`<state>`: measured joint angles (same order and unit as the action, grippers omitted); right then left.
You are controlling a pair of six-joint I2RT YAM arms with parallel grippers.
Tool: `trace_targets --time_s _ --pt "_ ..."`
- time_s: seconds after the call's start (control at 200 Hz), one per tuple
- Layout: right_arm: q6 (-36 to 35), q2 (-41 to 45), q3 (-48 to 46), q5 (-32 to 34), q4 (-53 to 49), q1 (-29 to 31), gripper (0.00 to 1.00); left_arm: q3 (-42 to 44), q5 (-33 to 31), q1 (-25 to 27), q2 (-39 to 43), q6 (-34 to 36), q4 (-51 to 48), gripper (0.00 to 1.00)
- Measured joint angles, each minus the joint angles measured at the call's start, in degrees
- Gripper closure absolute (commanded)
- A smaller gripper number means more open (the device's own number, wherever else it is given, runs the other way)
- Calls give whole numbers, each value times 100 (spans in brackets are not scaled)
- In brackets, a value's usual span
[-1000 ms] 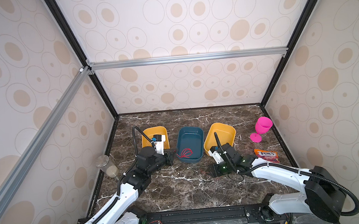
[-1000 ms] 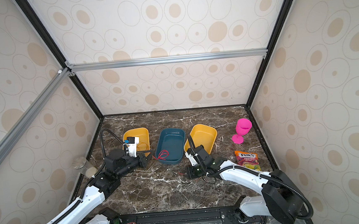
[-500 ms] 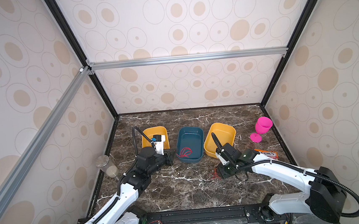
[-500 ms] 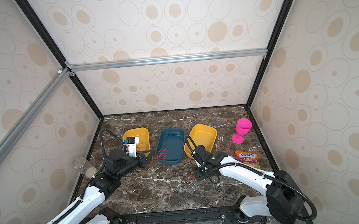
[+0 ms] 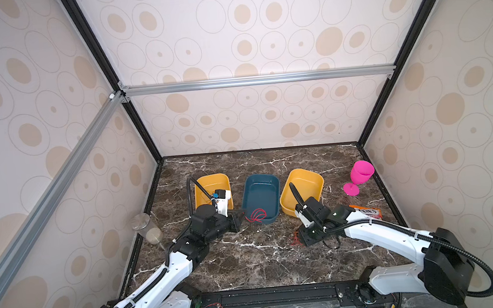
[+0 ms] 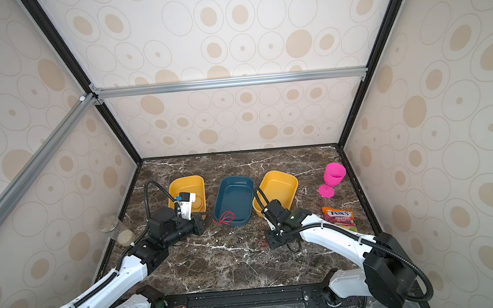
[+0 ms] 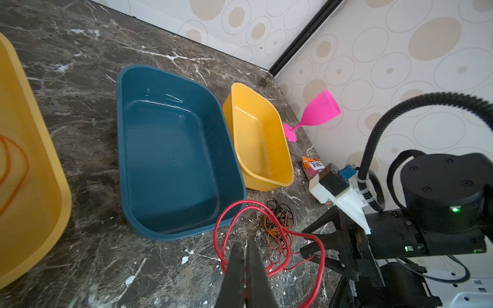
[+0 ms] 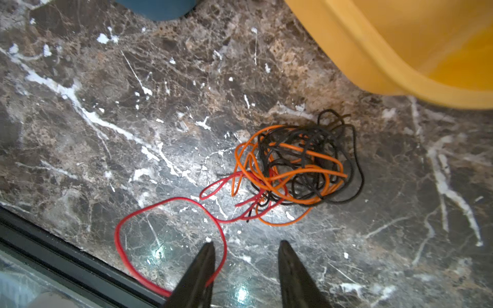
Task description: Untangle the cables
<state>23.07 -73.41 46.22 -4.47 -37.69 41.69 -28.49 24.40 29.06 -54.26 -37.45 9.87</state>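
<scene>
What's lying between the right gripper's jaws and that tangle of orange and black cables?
Bare marble tabletop, seen in the right wrist view between the right gripper and the tangle; only a red cable loop curves alongside.

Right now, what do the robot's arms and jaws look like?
The left arm and right arm have white shells and black joints. A ribbed black hose loops along each. Each wrist carries a white camera block with a blue plug. The jaws are thin, black and pointed. A small green light glows on the right arm.
</scene>
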Motion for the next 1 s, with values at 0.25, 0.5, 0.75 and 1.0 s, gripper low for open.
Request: trace_targets --time_s 0.25,0.5,0.75,1.0 --pt "94 682 -487 -811 1552 0 61 129 2 243 -101 -275 431 100" --pt "232 817 -1016 -1563 3359 20 59 181 -2 398 -238 -568 920 100" --pt "369 686 -1545 -1891 5029 192 56 234 0 505 -284 -728 1211 100" --pt "391 455 -1720 -1930 6196 199 53 251 -2 546 -295 -793 1281 100"
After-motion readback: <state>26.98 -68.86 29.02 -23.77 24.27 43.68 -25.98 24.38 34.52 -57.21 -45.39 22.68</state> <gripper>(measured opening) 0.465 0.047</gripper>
